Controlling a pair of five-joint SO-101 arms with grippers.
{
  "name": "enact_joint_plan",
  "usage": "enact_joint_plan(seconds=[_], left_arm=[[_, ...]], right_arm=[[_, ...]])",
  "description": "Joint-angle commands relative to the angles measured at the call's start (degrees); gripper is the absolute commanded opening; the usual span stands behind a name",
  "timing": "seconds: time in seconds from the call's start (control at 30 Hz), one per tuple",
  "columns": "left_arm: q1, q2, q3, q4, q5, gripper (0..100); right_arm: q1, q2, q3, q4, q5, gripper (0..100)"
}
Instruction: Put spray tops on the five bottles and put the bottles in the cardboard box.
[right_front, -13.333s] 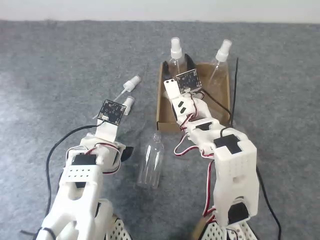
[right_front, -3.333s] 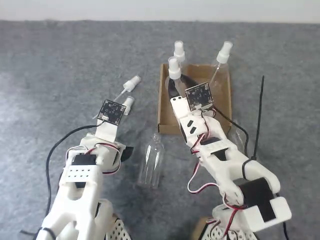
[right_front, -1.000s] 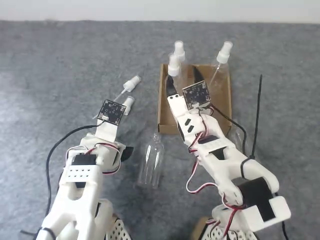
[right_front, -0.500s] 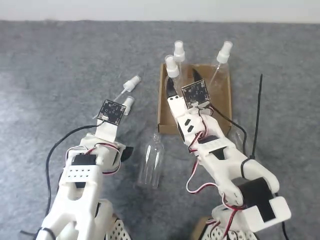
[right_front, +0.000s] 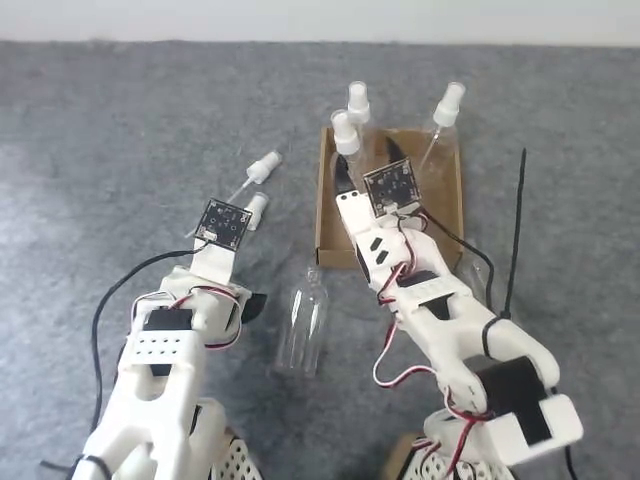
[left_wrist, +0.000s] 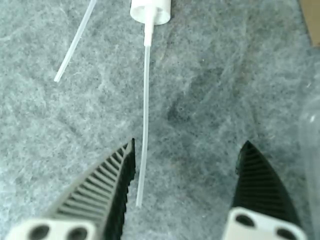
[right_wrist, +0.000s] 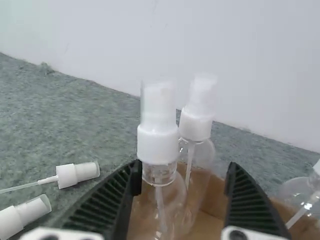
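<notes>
Three clear bottles with white spray tops stand in the cardboard box (right_front: 322, 205). My right gripper (right_front: 366, 165) is open inside the box, its fingers on either side of the nearest bottle (right_front: 345, 135) (right_wrist: 157, 142), which sits close to one finger. Behind it stands a second bottle (right_wrist: 197, 127), and a third bottle (right_front: 446, 108) is at the box's far right corner. An uncapped bottle (right_front: 303, 318) lies on the carpet between the arms. My left gripper (left_wrist: 189, 146) is open, low over the dip tube of a loose spray top (left_wrist: 149, 10) (right_front: 257, 207).
A second loose spray top (right_front: 265, 167) lies just beyond the first on the grey carpet. A thin black cable (right_front: 515, 230) stands up to the right of the box. Something clear (right_front: 482, 275) lies partly hidden beside the right arm.
The right gripper's fingers have opened a little wider around the nearest bottle in the box. The left arm has stayed still.
</notes>
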Motion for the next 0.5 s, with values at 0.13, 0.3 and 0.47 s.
enact_joint_plan(seconds=[0.13, 0.3, 0.47], left_arm=[[0.2, -1.8, -0.3, 0.2, -0.6, 31], [0.2, -1.8, -0.3, 0.2, -0.6, 31], [0.2, -1.8, -0.3, 0.2, -0.6, 31]], right_arm=[[-1.1, -7.7, 1.0, 5.3, 0.5, 22.7], [-1.1, -7.7, 0.9, 5.7, 0.5, 22.7], [-0.7, -7.8, 1.1, 5.8, 0.5, 22.7]])
